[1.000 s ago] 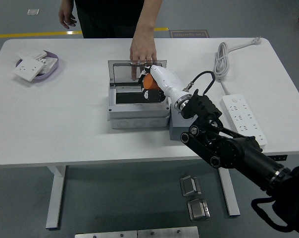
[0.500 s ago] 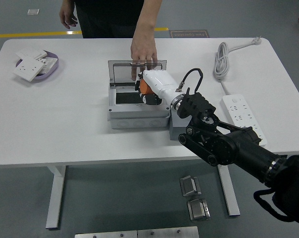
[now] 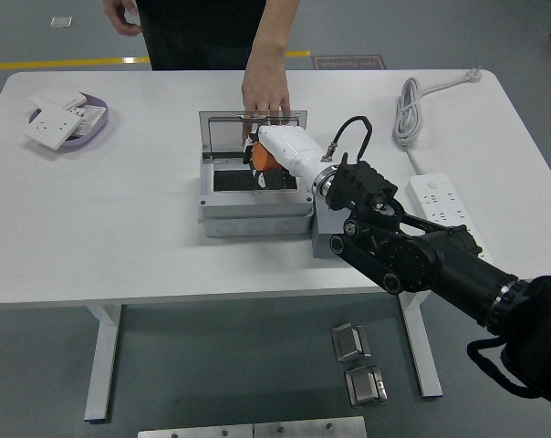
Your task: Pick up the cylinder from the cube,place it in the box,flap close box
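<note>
The right hand [image 3: 274, 157] reaches in from the lower right on a black, jointed arm [image 3: 412, 260]; its white shell lies over the open grey box [image 3: 254, 203], and its fingers are curled around the orange cylinder [image 3: 263, 157], which shows only as a small orange patch at the hand's far-left end; the cylinder is held above the box's dark interior, near the far wall, and whether it touches the floor of the box cannot be told.

The box sits about mid-table on the white table [image 3: 129, 219]; its clear lid [image 3: 230, 134] stands raised at the far side — hinged back, tilted toward the person; a person's hand [image 3: 265, 88] comes down from the top edge and rests its fingers on the lid's upper rim, just beyond the robot's hand. The person's other hand [image 3: 122, 11] hangs at the top left, away from the table.

Just beside the box's right wall stands the grey cube [image 3: 326, 235], largely hidden by the robot's wrist (only its front face shows clearly).

Well apart to the left — near the far-left corner — a purple tray [image 3: 93, 130] carries white wall sockets [image 3: 49, 123]; on the right side lies a white power strip [image 3: 449, 214], its cable [image 3: 410, 109] coiled toward the far-right corner. Under the table, on the floor, lie two small metal parts [image 3: 358, 362].

The left arm does not show.
</note>
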